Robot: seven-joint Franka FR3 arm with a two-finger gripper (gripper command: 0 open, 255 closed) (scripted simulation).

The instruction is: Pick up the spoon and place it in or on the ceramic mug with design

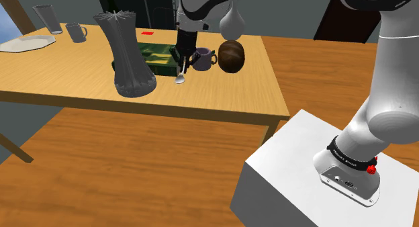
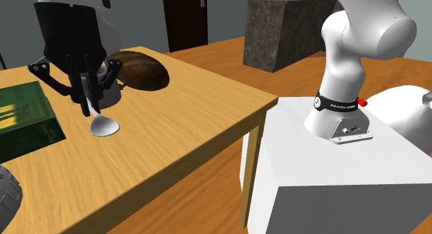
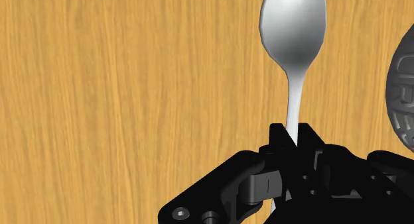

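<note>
My black gripper [image 1: 181, 56] is shut on the handle of a silvery spoon [image 1: 180, 78], which hangs bowl-down over the wooden table [image 1: 221, 98]. The spoon's bowl [image 2: 105, 127] is very close to the tabletop; I cannot tell whether it touches. The wrist view shows the fingers [image 3: 302, 150] clasping the thin handle, with the spoon [image 3: 293, 24] pointing away from the hand. A dark purplish mug [image 1: 202, 58] stands upright just to the shoulder view's right of the gripper, its handle towards a brown object. In the second exterior view the mug [image 2: 115, 94] is half hidden behind the gripper [image 2: 86, 104].
A brown rounded object [image 1: 231, 56] sits beside the mug. A green box [image 1: 156, 58] and a tall grey ribbed vase [image 1: 131, 54] stand at the gripper's other side. A plate [image 1: 27, 42], a glass [image 1: 48, 19] and a grey mug [image 1: 76, 32] occupy the far corner.
</note>
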